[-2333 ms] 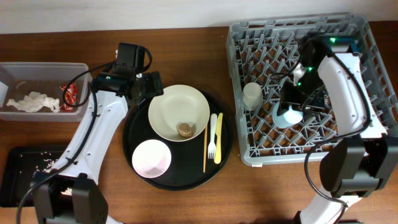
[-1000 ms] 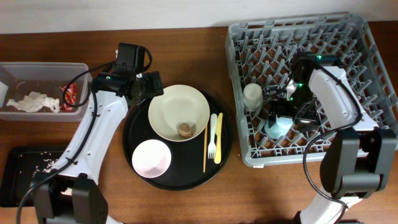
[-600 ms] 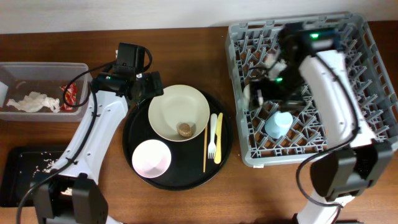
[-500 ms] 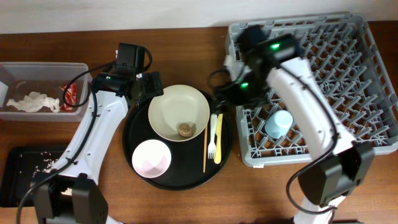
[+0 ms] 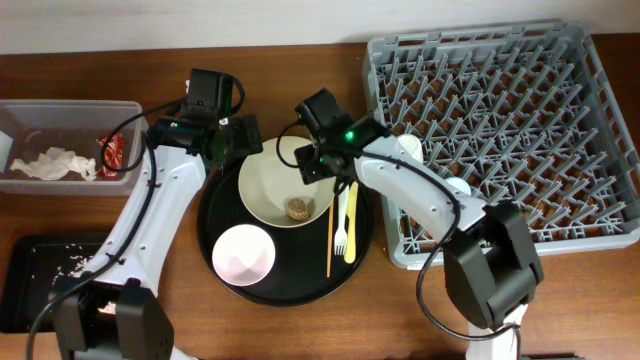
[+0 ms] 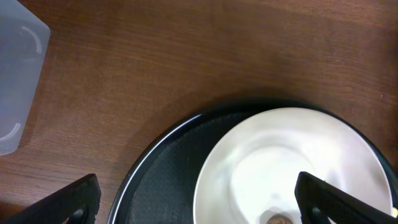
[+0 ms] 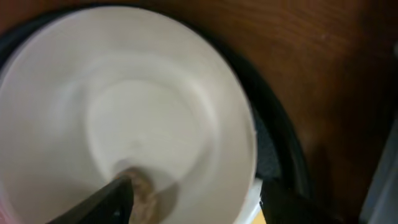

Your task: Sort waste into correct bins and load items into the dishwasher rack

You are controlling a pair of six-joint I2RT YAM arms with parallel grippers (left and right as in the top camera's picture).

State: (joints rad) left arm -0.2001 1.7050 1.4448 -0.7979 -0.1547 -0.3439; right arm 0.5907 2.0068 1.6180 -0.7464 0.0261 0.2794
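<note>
Brown food lump (image 5: 297, 208) on cream plate (image 5: 268, 172).
Plate sits on the round black tray (image 5: 222, 208). Right gripper (image 7: 196, 190) hangs over the plate, jaws apart, empty. Left gripper (image 6: 196, 186), jaws wide and empty, hovers beside the plate's rim.

Overhead camera looks straight down over the whole worktop (image 5: 300, 60). The 2 wrist cameras look down closely, sharing the cream plate (image 5: 262, 185).

Both arms bend toward the middle, left claw (image 5: 243, 140) spread wide, right claw (image 5: 306, 167) with fingers apart.
</note>
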